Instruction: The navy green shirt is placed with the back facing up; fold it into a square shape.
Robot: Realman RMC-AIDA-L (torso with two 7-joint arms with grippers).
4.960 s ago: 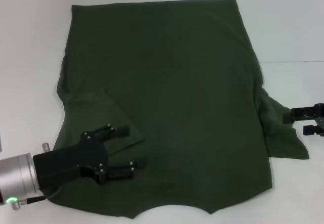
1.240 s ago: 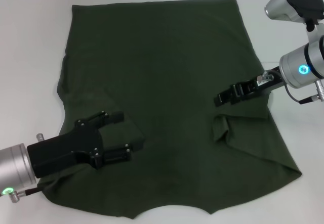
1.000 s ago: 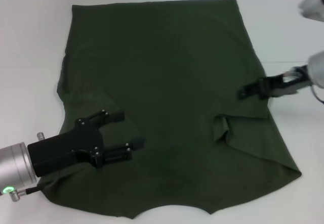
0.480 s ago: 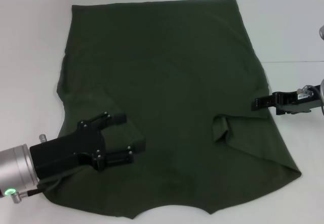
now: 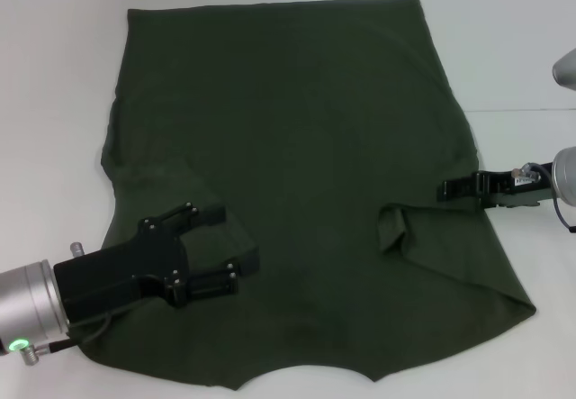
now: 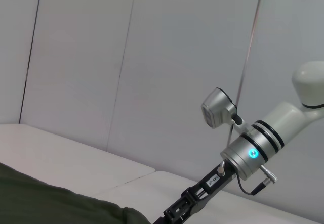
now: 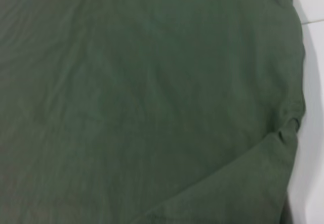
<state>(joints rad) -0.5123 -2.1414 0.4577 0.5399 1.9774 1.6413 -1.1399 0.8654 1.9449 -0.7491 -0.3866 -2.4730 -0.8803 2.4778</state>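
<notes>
Lab — white table (image 5: 63,75), panelled wall (image 6: 126,67)

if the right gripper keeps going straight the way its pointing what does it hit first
Probably the navy green shirt: the right gripper points across its right edge toward the middle. Its height above the cloth is unclear, so it might pass just over.

A white table (image 5: 504,48) runs under and past both grippers, with a thin seam (image 5: 531,109) beyond the right one. Behind stand pale wall panels (image 6: 167,72), seemingly divided by vertical joints.
</notes>
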